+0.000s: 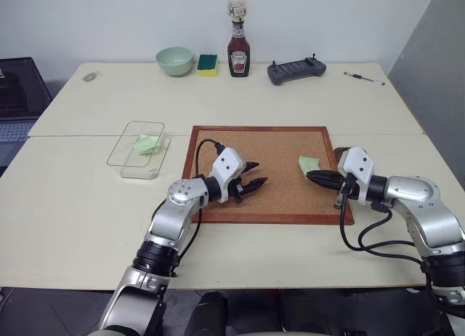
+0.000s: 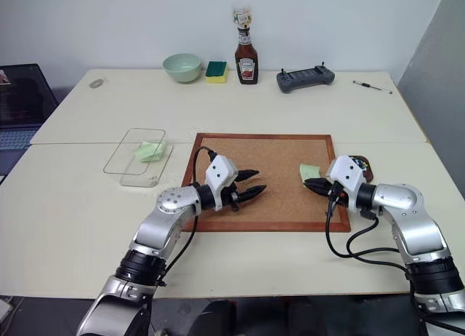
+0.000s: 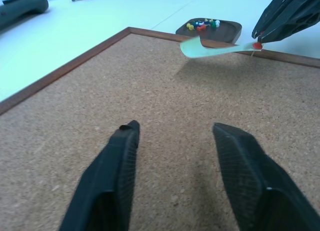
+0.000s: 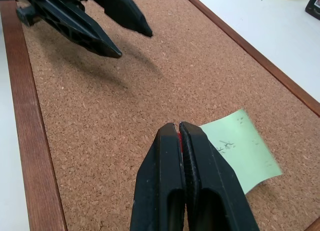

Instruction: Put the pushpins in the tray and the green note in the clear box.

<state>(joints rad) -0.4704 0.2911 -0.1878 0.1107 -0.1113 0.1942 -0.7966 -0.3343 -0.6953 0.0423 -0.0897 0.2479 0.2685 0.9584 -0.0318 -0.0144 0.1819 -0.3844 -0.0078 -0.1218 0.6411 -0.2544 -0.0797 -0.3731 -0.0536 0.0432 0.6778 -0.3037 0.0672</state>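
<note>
The pale green note (image 1: pixel 309 164) hangs over the right side of the cork board (image 1: pixel 276 205), lifted off the cork. My right gripper (image 1: pixel 309 176) is shut on a red pushpin (image 3: pixel 257 45) at the note's near edge; a sliver of red shows between its fingers (image 4: pixel 178 136). The dark brown tray (image 3: pixel 227 32), holding several coloured pushpins, sits just past the board's right rim, behind the right gripper. My left gripper (image 1: pixel 256 173) hovers open over the middle of the board with nothing between its fingers. The clear box (image 1: pixel 123 169) stands left of the board.
A folded green paper piece (image 1: pixel 147 143) lies inside the clear box. Along the table's far edge stand a pale green bowl (image 1: pixel 174 60), a sponge (image 1: pixel 207 64), a ketchup bottle (image 1: pixel 238 49), a black controller (image 1: pixel 296 70) and a pen (image 1: pixel 364 78). A laptop (image 1: pixel 18 96) sits at the far left.
</note>
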